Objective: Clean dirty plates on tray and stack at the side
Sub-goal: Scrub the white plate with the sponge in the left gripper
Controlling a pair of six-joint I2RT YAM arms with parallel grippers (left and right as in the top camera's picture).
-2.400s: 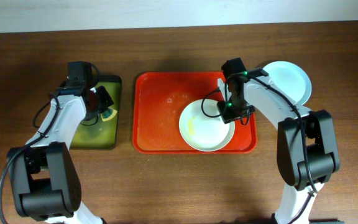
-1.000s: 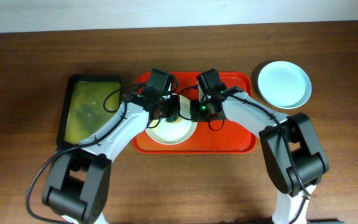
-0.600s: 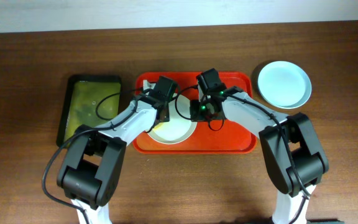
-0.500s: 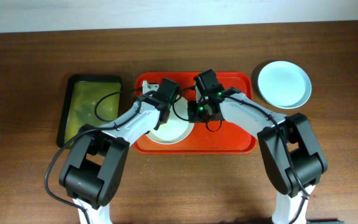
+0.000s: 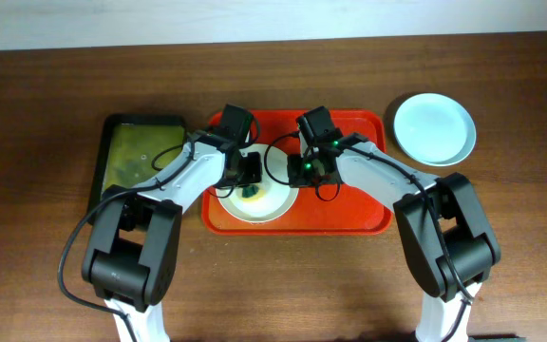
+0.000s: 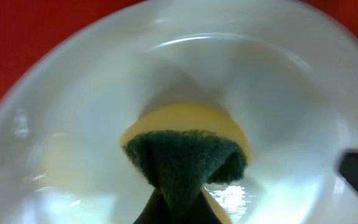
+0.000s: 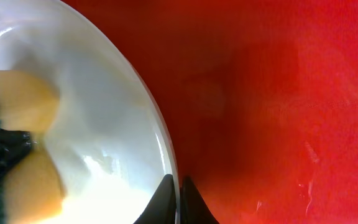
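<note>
A cream-white plate [image 5: 269,197] lies on the left half of the red tray [image 5: 349,204]. My left gripper [image 5: 253,182] is shut on a yellow-and-green sponge [image 6: 188,152] and presses it onto the inside of the plate [image 6: 73,155]. My right gripper [image 5: 297,171] is shut on the plate's right rim [image 7: 169,168], one finger on each side of the rim. The sponge also shows at the left edge of the right wrist view [image 7: 5,155]. A pale mint-blue plate [image 5: 433,127] sits on the table at the back right, off the tray.
A dark green tray [image 5: 131,161] stands left of the red tray. The brown table [image 5: 283,285] stretches in front of both trays. The tray's red floor [image 7: 278,112] lies right of the plate.
The left arm came over from the green tray with the sponge and now rubs it on the cream plate. The right gripper dragged the plate to the tray's left half and keeps holding its rim.
</note>
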